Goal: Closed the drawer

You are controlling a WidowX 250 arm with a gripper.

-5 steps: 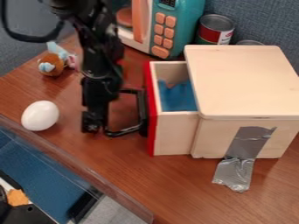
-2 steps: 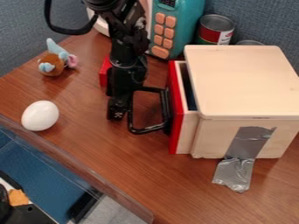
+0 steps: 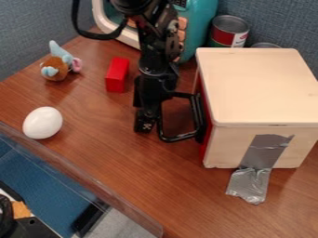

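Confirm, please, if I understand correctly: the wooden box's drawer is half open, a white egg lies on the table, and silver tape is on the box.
Not half open: the camera view shows the drawer pushed into the wooden box. The white egg on the table and the silver tape are right.

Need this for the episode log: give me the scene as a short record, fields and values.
task_state: drawer looks fully in, its red front against the wooden box
gripper: gripper at the black handle
anchoring: silver tape runs from box side to table
loose_items: white egg, red block, small plush toy
behind: teal toy microwave, can with red-and-white label
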